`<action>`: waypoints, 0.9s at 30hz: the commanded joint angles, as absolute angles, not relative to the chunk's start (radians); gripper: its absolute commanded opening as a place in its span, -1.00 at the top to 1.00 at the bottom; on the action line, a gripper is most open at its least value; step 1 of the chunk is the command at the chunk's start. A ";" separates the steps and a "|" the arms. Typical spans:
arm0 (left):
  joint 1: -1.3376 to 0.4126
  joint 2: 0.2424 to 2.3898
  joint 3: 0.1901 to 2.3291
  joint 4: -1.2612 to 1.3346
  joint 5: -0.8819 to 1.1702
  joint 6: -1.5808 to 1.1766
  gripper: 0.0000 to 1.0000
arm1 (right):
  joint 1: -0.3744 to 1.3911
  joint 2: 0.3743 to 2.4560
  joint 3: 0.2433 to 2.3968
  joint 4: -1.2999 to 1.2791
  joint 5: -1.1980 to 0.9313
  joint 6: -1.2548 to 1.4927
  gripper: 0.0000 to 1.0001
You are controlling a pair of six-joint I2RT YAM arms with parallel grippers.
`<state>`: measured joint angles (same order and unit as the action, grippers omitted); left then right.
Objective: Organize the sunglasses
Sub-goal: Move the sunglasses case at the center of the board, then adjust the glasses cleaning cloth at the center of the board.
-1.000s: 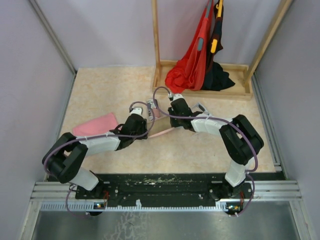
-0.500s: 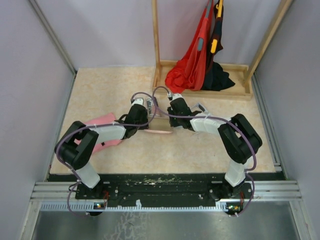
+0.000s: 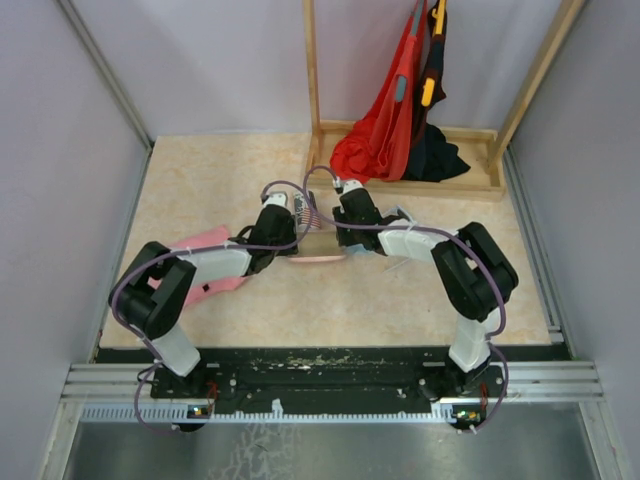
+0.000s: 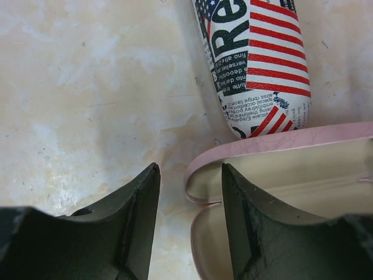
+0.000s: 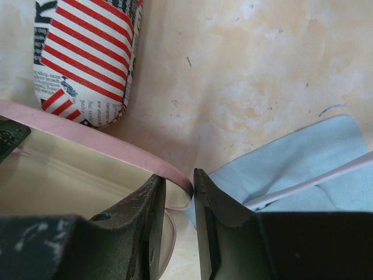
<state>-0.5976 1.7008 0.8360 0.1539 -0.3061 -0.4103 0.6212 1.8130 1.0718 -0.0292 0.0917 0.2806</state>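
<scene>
Left arm has swung forward over the last second. Its pincer [image 4: 189, 174] was already at the near left corner of the case. It's now down at the left end of the open pink case [image 4: 291, 139], jaws spread. The rounded rim end stands between them, one finger outside over the bench [image 4: 87, 87] and one inside over the lining. It isn't clamped: I see bare bench between the outer finger and the rim. The flag-print case [image 4: 256, 58] lies closed just behind that end. Its tip is at the pink rim, but I can't tell if they touch. The pink case itself looks nudged slightly toward the back. Right pincer [image 5: 179, 178] has barely crept forward. Its jaws are nearly together and look pinched on the right end of the pink rim. Just right of it is a light-blue cloth [image 5: 291, 157] with a thin pale bar [image 5: 326, 173] lying across it. That bar is probably a temple of one pair of sunglasses, but no frame or lens is in clear view. The lining I can see is bare, so nothing looks loaded yet. My read: the case is now bracketed at both ends and held open, ready for loading. One arm will have to let go to fetch a pair.
</scene>
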 commanded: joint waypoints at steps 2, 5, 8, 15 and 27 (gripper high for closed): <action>-0.589 1.647 0.821 0.163 -0.298 -0.402 -0.07 | 0.611 1.799 1.134 0.009 0.074 0.254 0.37; -0.589 1.619 0.806 0.152 -0.292 -0.412 -0.11 | 0.611 1.758 1.119 -0.002 0.068 0.246 0.28; -0.589 1.572 0.788 0.140 -0.291 -0.423 -0.16 | 0.611 1.697 1.090 -0.014 0.060 0.237 0.18; -0.589 1.415 0.745 0.081 -0.291 -0.457 -0.24 | 0.611 1.466 0.975 -0.057 0.127 0.253 0.06; -0.588 1.187 0.715 -0.081 -0.229 -0.524 -0.55 | 0.430 1.474 0.888 -0.225 0.285 0.344 0.08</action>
